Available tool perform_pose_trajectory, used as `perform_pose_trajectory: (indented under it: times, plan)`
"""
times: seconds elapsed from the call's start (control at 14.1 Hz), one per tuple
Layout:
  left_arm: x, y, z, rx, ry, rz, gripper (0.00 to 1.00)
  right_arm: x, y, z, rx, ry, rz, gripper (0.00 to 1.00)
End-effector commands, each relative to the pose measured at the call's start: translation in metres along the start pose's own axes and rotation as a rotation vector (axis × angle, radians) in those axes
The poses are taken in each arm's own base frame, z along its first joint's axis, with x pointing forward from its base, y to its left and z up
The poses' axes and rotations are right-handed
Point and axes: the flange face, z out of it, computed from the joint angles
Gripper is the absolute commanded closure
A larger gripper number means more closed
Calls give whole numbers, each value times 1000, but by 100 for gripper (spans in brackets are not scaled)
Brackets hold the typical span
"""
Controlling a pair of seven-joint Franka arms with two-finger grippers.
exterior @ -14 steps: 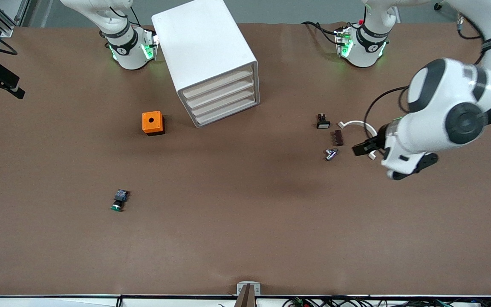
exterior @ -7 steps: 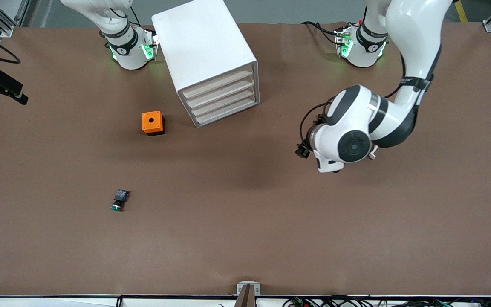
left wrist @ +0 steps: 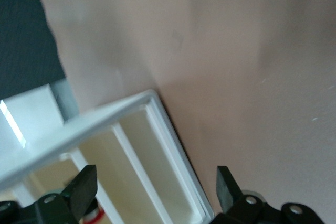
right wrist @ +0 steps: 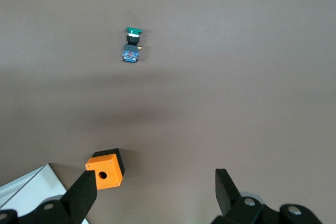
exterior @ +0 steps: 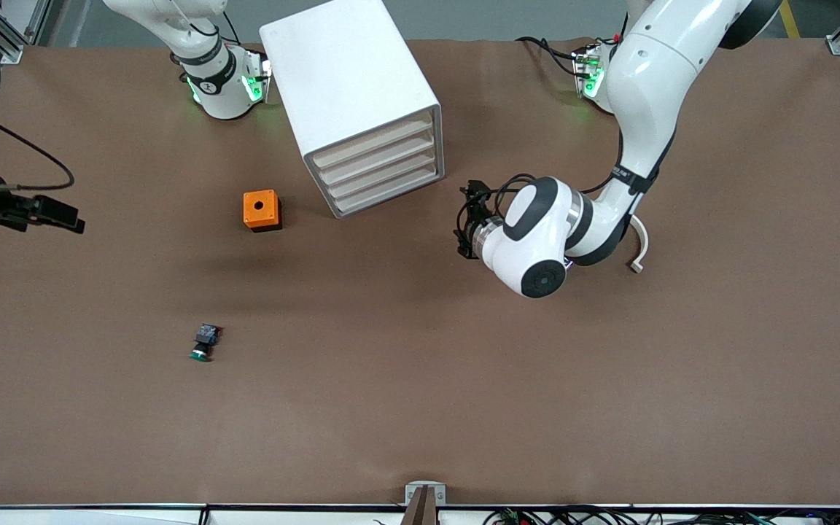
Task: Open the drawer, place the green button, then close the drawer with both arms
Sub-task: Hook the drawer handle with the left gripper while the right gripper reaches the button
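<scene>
Left arm swung toward cabinet (exterior: pixel 362 102); left pincer (exterior: pixel 469 222) wide open, empty, facing shut drawer (exterior: pixel 383 182). Right pincer (right wrist: pixel 152 195) open, empty, high over surface (exterior: pixel 420 379). Button (exterior: pixel 203 343) untouched on surface, nearer camera. All steps remain.

Even overhead light, soft shadows on table (exterior: pixel 420 408); left wrist view blurred, washed out (cabinet (left wrist: pixel 131 145) edges smeared); right wrist view sharp.
</scene>
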Motion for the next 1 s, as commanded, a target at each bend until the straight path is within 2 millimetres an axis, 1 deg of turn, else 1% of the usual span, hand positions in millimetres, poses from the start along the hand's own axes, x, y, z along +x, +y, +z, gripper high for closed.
perform_pose_trajectory:
  times: [0.0,0.07,0.14,0.21,0.28,0.43,0.5,0.57,0.64,0.78,0.85,0.92]
  plan:
    - [-11,10,14,74,-122,-74,0,6,1,-1,9,2,14,0]
    - [-17,9,22,106,-169,-90,0,11,-1,7,9,19,37,0]
    - [-19,11,34,141,-194,-107,0,18,-5,26,11,29,89,0]
    - [-20,15,42,163,-208,-139,0,22,-17,40,10,42,107,0]
    - [-24,16,55,194,-214,-180,0,25,-32,51,9,62,109,0]
    - [-34,17,86,229,-209,-219,2,35,-53,80,9,84,140,0]
    - [-37,19,98,223,-208,-248,2,42,-64,98,7,90,127,0]
    - [-39,21,111,227,-198,-279,7,46,-69,112,8,103,120,0]
    - [-39,23,121,237,-189,-315,14,49,-74,133,9,114,115,0]
    - [-44,20,137,259,-180,-369,15,49,-84,173,8,140,97,0]
    - [-49,16,150,274,-168,-376,17,51,-85,195,8,151,95,0]
    - [-52,13,156,280,-160,-382,21,55,-85,213,6,153,96,0]
